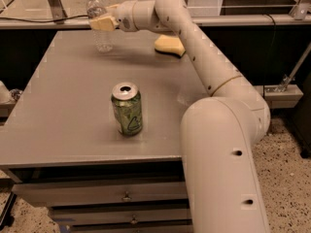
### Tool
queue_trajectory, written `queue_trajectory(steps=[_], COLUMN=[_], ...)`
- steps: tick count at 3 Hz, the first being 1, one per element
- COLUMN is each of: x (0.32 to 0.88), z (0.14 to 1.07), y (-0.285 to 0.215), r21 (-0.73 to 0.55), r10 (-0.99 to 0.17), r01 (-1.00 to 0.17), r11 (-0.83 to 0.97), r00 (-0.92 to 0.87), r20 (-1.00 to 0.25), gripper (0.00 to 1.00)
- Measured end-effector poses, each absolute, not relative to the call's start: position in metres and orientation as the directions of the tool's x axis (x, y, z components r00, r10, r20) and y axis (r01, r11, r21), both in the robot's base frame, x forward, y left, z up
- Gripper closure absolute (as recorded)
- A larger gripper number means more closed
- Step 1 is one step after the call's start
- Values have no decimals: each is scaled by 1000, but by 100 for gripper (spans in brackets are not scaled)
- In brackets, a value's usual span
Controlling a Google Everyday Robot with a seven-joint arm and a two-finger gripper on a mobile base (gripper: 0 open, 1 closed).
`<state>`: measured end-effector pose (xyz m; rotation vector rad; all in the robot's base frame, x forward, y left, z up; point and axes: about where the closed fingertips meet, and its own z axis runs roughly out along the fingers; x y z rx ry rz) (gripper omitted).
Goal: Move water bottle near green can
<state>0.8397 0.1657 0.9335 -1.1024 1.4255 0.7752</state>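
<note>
The water bottle (pixel 95 5), clear with a white cap, stands upright at the far left of the grey table (pixel 63 106). My gripper (pixel 102 23) is at the bottle's middle, reaching in from the right, and covers its label band. The bottle's base rests on the table. The green can (pixel 127 108) stands upright near the front middle of the table, well in front of the bottle and apart from it. Its silver top with the opening faces up.
A pale yellow sponge-like object (pixel 169 44) lies at the far right of the table, under my arm (pixel 194 47). My white upper arm reaches over the table's right front corner. Drawers (pixel 126 196) run below the table's front edge.
</note>
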Motion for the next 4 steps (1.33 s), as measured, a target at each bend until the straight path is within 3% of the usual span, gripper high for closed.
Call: queue_trajectory(steps=[1, 4], x=[838, 792], z=[940, 1016], y=[157, 118], r21=[-136, -142], r10=[-197, -17], r01=[-929, -939], r11=[344, 314], r00=[70, 144], r20=[-978, -990], gripper=[100, 100])
